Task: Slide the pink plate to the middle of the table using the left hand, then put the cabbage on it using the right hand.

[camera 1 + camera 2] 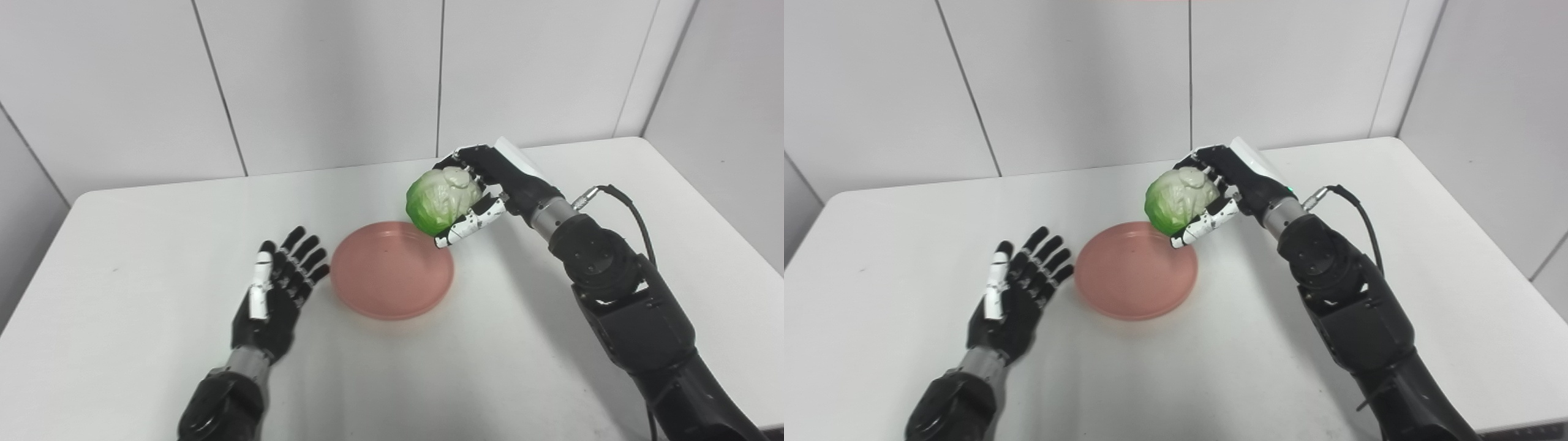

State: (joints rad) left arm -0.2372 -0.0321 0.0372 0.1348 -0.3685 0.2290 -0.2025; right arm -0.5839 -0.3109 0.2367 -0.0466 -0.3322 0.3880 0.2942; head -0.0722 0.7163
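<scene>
Right hand (pixel 490 184) grips cabbage (pixel 442 199) above pink plate (pixel 392 272) (left hand (pixel 278 285) splayed beside).

One pink plate (pixel 392 272) lay on one white table (pixel 122 343). One cabbage (pixel 442 199) was present. Two robot hands were in view: one left hand (pixel 278 282) and one right hand (pixel 490 184). One black cable (pixel 625 208) ran along the right arm. No duplicates of any item appeared.
</scene>
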